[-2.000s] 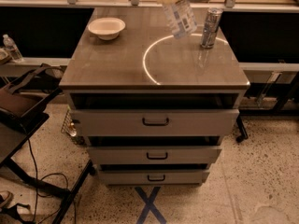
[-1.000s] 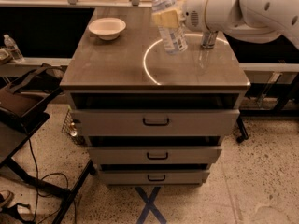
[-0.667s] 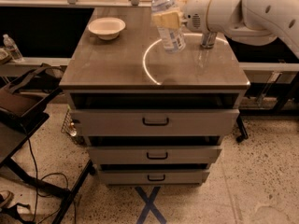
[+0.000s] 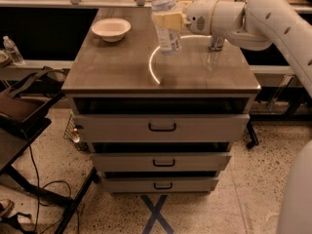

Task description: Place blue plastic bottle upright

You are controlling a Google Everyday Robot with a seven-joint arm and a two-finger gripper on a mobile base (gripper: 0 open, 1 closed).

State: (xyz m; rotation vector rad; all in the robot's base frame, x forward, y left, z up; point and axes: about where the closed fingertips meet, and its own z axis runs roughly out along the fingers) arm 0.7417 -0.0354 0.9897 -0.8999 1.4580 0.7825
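The blue plastic bottle (image 4: 165,33) is clear and ribbed, with a pale label. It stands almost upright, cap up, over the back middle of the wooden cabinet top (image 4: 117,67). Its base is several centimetres above the surface, inside a bright ring of light. My gripper (image 4: 168,19) reaches in from the right and is shut on the bottle's middle with beige fingers (image 4: 161,19). The white arm (image 4: 263,18) stretches off to the right.
A white bowl (image 4: 111,29) sits at the back left of the top. A silver can (image 4: 216,44) stands behind the wrist at the back right. The cabinet has three drawers (image 4: 162,127). A small clear bottle (image 4: 12,50) stands on a shelf at far left.
The gripper carried the bottle left and down from the back right, and turned it from tilted to almost upright. Over the last second it shifted only slightly left.
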